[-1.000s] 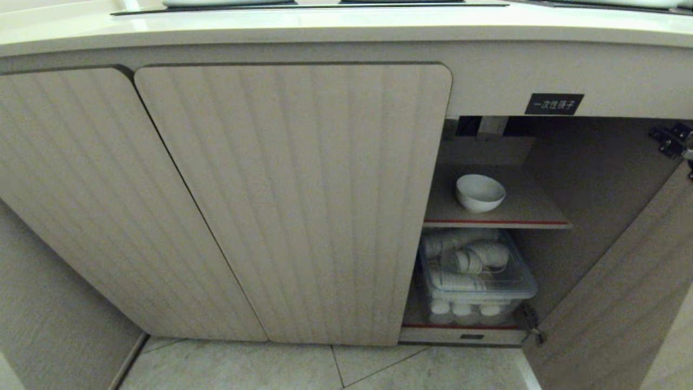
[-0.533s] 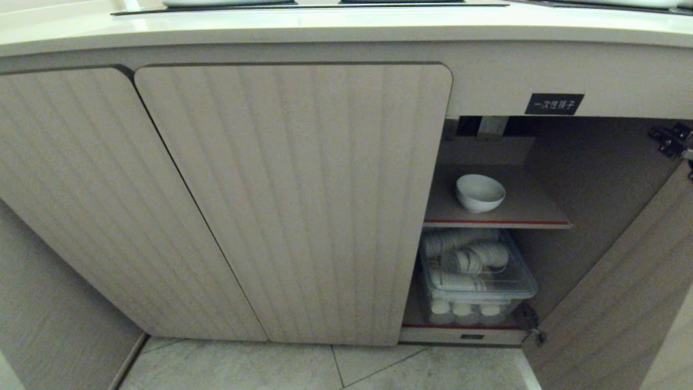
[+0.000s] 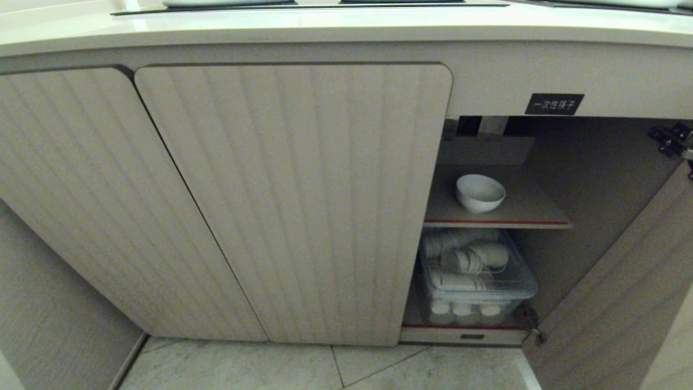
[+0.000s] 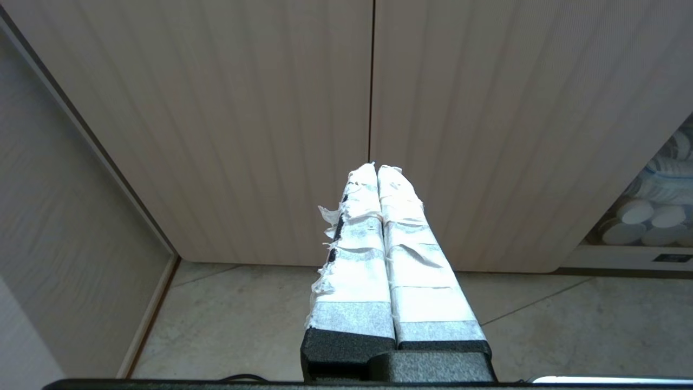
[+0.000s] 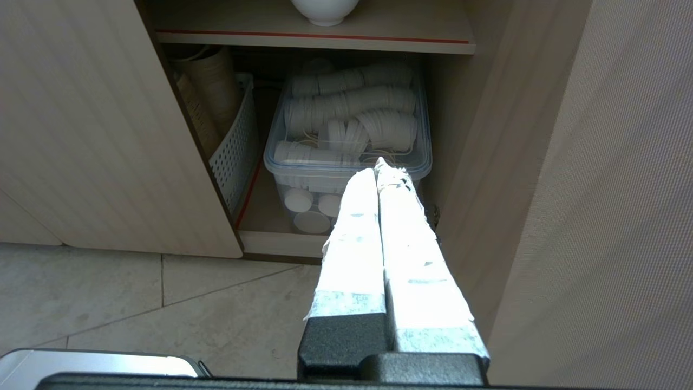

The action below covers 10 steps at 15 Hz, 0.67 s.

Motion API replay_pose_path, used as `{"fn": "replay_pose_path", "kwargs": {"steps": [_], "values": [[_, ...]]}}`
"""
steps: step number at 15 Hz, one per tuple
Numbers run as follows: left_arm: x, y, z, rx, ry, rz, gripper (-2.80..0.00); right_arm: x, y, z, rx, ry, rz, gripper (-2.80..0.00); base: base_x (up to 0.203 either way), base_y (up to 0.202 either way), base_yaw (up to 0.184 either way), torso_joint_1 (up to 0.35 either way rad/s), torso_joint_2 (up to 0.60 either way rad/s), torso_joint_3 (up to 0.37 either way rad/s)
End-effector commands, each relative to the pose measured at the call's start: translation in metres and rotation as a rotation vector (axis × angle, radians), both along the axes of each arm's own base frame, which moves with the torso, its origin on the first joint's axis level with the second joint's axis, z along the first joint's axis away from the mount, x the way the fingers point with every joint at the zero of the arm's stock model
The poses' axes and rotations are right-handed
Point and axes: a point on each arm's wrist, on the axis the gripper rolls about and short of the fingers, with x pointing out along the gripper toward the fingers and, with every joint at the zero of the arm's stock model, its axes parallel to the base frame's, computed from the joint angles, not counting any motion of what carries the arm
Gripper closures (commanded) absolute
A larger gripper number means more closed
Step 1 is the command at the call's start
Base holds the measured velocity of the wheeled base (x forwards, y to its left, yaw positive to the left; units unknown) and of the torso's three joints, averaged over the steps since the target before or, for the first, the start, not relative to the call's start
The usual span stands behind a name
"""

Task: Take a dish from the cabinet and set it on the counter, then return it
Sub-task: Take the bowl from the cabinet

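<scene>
The dish, a small white bowl, sits upright on the red-edged upper shelf of the cabinet, whose right compartment stands open. Its underside shows in the right wrist view. The cream counter runs along the top. Neither arm shows in the head view. My right gripper is shut and empty, low in front of the open compartment, well short of the dish. My left gripper is shut and empty, facing the closed ribbed doors.
A clear plastic tub of stacked white cups fills the lower shelf, with a white perforated basket beside it. The open door stands at the right with its hinge. Tiled floor lies below.
</scene>
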Motion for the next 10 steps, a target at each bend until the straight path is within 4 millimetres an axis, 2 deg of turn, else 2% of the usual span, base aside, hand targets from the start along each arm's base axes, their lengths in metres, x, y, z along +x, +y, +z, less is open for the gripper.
{"fn": "replay_pose_path", "kwargs": {"steps": [1,10], "values": [[0.0000,0.0000,0.0000,-0.001,0.000,0.000,0.00,0.0000,0.0000,0.0000,-0.001,0.000,0.001,0.00,0.000,0.000,0.000,0.000,0.00,0.000],[0.0000,0.0000,-0.0001,-0.001,0.000,0.000,0.00,0.0000,-0.0007,0.0011,-0.006,-0.011,-0.033,0.00,0.000,0.000,0.000,0.000,0.00,0.000]]}}
